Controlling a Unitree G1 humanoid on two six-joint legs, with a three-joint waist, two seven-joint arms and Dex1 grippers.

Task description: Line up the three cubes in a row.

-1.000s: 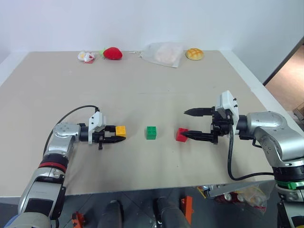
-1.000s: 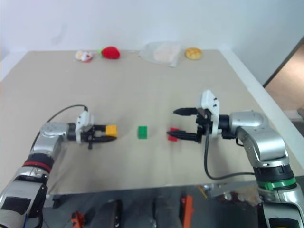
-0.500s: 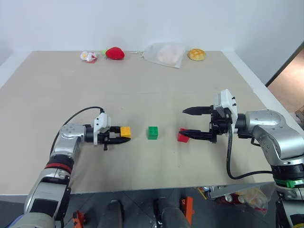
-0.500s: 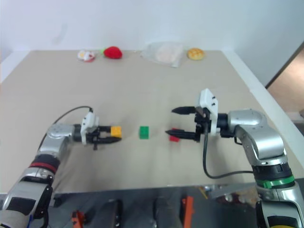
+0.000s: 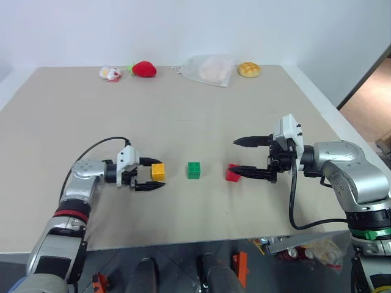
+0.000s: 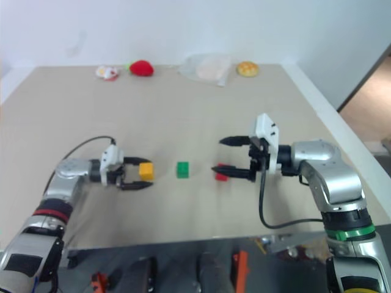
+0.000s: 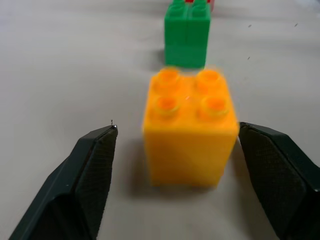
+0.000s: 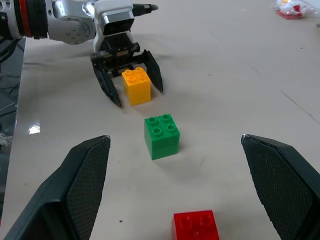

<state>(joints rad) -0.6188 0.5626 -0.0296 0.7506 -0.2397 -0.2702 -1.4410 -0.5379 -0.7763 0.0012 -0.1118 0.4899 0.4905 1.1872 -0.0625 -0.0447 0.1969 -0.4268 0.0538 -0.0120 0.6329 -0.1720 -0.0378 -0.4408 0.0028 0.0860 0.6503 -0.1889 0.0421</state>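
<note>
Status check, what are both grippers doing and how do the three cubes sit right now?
Left gripper open, straddling yellow-orange studded plastic cube. Right gripper open, beside red studded cube. Green studded cube between them; all three in a row. Nothing in the way.

1. The scene is evenly and brightly lit; only soft, short shadows are cast on the table [image 5: 201, 116].
2. A glare patch is seen on the table edge [image 8: 33, 129].
3. The yellow-orange cube [image 7: 190, 127] is rendered slightly blurred at close range.
</note>
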